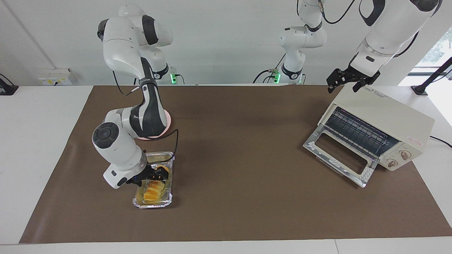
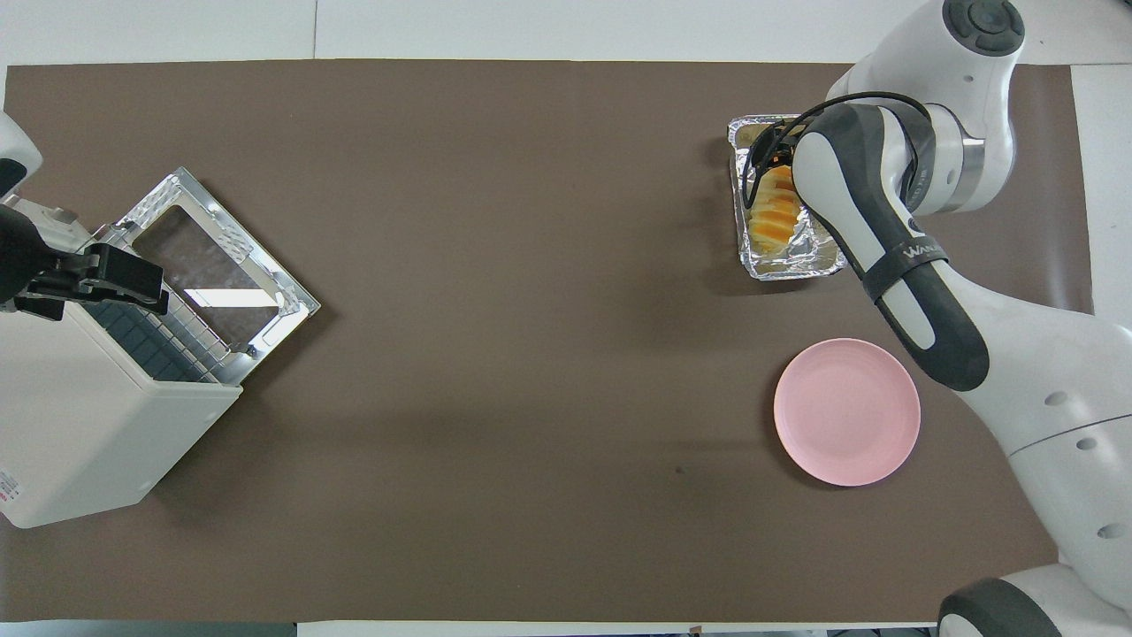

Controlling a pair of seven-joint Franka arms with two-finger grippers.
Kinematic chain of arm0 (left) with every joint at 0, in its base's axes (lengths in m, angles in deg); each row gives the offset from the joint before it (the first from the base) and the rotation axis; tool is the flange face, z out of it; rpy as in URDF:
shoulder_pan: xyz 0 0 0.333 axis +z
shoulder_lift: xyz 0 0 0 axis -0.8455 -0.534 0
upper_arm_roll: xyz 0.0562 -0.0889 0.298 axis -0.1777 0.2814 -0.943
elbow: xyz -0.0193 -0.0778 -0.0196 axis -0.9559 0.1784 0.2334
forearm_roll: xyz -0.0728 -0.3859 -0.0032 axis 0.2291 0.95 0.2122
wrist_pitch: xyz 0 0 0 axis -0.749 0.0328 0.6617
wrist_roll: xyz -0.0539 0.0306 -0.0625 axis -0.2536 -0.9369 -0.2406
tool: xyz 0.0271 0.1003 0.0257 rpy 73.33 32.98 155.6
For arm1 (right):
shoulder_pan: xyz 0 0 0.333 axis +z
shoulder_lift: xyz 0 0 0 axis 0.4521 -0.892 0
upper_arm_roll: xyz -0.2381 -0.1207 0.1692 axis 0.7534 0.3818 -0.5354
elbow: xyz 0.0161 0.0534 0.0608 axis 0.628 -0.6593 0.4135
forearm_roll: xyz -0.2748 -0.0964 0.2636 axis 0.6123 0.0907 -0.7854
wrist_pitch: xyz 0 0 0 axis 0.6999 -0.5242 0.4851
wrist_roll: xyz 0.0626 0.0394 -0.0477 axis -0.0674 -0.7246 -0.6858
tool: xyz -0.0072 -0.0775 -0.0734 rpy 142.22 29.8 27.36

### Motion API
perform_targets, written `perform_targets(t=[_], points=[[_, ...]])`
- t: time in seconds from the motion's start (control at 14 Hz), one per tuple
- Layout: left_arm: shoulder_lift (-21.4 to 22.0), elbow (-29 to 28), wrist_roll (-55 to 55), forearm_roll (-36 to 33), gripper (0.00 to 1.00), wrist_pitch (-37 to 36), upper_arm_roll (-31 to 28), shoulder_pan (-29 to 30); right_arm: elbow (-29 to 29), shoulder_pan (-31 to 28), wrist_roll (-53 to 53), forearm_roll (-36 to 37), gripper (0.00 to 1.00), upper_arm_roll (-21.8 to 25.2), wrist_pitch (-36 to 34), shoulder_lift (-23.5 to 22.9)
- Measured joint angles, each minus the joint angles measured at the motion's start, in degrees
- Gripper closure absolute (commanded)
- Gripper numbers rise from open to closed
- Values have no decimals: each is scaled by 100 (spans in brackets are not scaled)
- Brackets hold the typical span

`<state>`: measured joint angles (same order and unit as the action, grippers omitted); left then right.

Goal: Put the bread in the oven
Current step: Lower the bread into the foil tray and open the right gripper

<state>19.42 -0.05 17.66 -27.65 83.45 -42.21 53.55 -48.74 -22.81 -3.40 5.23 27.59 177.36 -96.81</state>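
We see the right gripper (image 1: pixel 155 175) low over the foil tray (image 1: pixel 168 201), its grip on the bread (image 1: pixel 152 192) impossible to tell. The loaf lies in that tray, toward the right arm's end. The left gripper (image 1: pixel 348 82) waits spread above the open-doored toaster oven (image 1: pixel 388 116).
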Motion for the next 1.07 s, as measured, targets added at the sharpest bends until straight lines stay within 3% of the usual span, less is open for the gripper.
perform_targets(t=[0.43,0.71,0.86,0.93,1.0,1.07], points=[[0,0,0,0,0,0,0,0,-55,-266,-570,167,0,86,247,48],[0,0,0,0,0,0,0,0,-525,-445,-897,193,0,90,782,28],[0,0,0,0,0,0,0,0,-777,-429,-897,205,5,85,1099,28],[0,0,0,0,0,0,0,0,-873,-421,-897,207,12,85,1218,29],[0,0,0,0,0,0,0,0,-931,-415,-897,208,30,84,1283,32],[0,0,0,0,0,0,0,0,-959,-414,-897,208,65,81,1312,41]])
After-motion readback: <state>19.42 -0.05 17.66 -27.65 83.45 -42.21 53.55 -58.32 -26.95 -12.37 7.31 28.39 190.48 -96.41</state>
